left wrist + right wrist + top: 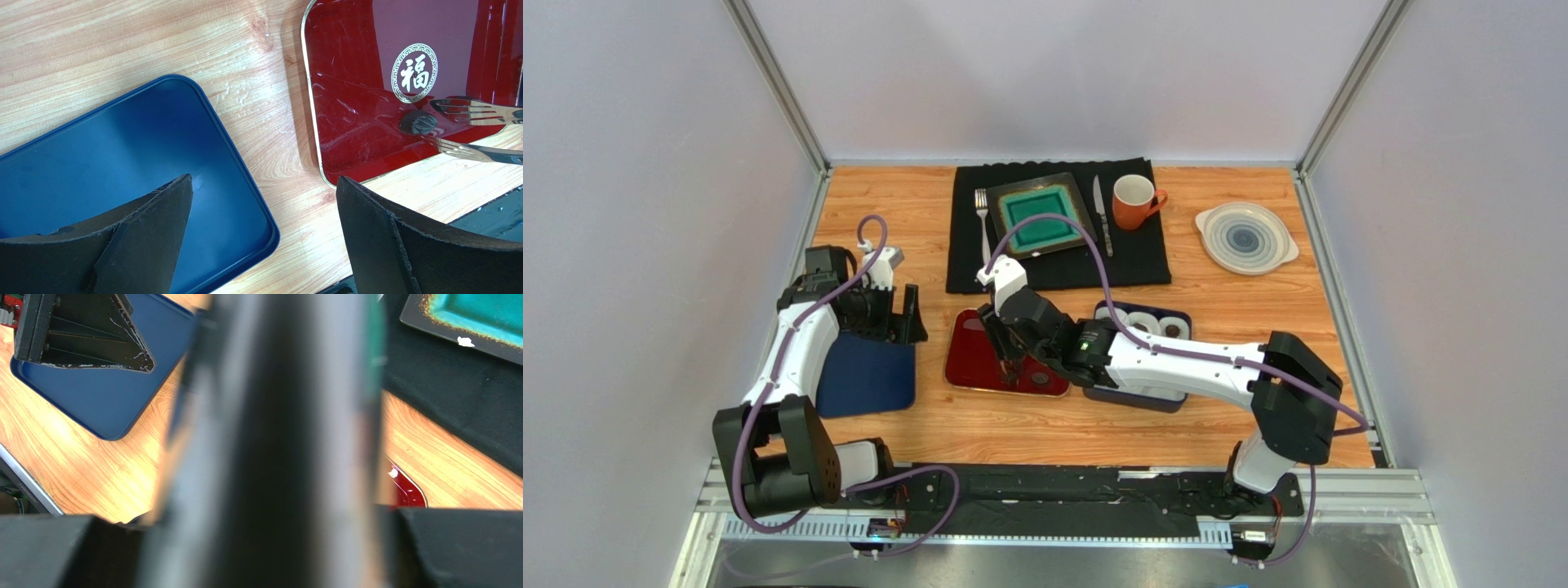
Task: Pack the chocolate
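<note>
At the far left, your left gripper [891, 312] is hovering over the blue tray [867, 377]. Its jaws are standing wide apart and holding nothing. In the left wrist view its fingers [153, 239] are framing the tray's rounded corner, with the wooden table [123, 43] showing beyond.

Just right of the blue tray, the red tray [356, 92] is lying flat, a round gold emblem on its floor. One piece of chocolate [419, 122], a dark brown round, is sitting near that emblem at the tips of a pair of metal tongs [472, 111]. The two blades are reaching in from the right, one on each side of it. You cannot tell from these views whether the piece is resting on the tray or being lifted off it.

Your right gripper [1005, 349] is reaching leftward over the red tray and is clamped around the tongs. In the right wrist view their blurred handle is filling the gap between the black fingers [466, 551].

Under the right forearm, a black tray [1133, 398] is carrying white paper cups [1143, 322]. Another chocolate is showing in the cup at its far right corner.

Along the far side, a black mat [1136, 263] is holding a fork [983, 214], a teal plate [1044, 214] and a knife [1098, 211]. An orange mug [1133, 200] is standing on it too. A pale round plate [1247, 237] is lying on the wood at the right.
</note>
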### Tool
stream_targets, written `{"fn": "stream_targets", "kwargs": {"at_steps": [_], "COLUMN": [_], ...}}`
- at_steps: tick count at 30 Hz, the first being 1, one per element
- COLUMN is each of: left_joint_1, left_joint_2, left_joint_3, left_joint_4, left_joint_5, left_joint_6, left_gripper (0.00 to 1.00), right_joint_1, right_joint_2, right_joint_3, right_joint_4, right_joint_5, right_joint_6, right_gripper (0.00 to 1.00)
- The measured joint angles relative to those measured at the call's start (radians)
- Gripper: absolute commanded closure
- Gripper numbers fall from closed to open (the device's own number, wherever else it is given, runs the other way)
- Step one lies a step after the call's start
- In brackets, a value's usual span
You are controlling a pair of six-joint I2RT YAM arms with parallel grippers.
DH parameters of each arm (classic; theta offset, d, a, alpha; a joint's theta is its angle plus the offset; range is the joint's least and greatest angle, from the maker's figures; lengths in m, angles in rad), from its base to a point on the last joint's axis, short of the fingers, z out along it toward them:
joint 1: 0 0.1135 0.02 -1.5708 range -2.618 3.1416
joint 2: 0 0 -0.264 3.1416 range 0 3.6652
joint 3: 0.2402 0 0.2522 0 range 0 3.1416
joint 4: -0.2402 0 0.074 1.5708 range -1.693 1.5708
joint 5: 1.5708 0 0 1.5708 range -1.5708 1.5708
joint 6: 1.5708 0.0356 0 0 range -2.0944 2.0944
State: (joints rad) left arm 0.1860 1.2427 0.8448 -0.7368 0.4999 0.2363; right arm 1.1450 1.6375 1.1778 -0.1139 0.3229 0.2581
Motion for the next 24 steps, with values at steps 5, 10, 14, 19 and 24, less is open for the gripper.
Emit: {"fn": "stream_targets", "kwargs": {"at_steps": [5,10,14,19,24], "left_joint_1": [0.0,0.0,0.0,0.0,0.0], "left_joint_2": [0.0,0.0,0.0,-0.002,-0.002], "left_joint_3": [0.0,0.0,0.0,0.0,0.0], "left_joint_4": [0.0,0.0,0.0,0.0,0.0], "left_joint_5": [0.0,0.0,-0.002,-0.004,-0.005], "left_joint_6": [0.0,0.001,0.001,0.002,0.002], "left_gripper": [0.04,0.04,0.04,0.04,0.04], "right_joint_1": [0.0,0.0,0.0,0.0,0.0], "right_joint_2": [0.016,0.032,0.041,0.042,0.034], "right_joint_3": [0.002,0.002,0.002,0.002,0.002], "right_joint_4": [0.011,0.018,0.023,0.028,0.02], "right_joint_5": [0.0,0.0,0.001,0.002,0.027], "right_joint_6": [0.0,0.0,0.0,0.0,-0.007], "right_gripper": [0.58,0.58,0.58,0.67,0.71]}}
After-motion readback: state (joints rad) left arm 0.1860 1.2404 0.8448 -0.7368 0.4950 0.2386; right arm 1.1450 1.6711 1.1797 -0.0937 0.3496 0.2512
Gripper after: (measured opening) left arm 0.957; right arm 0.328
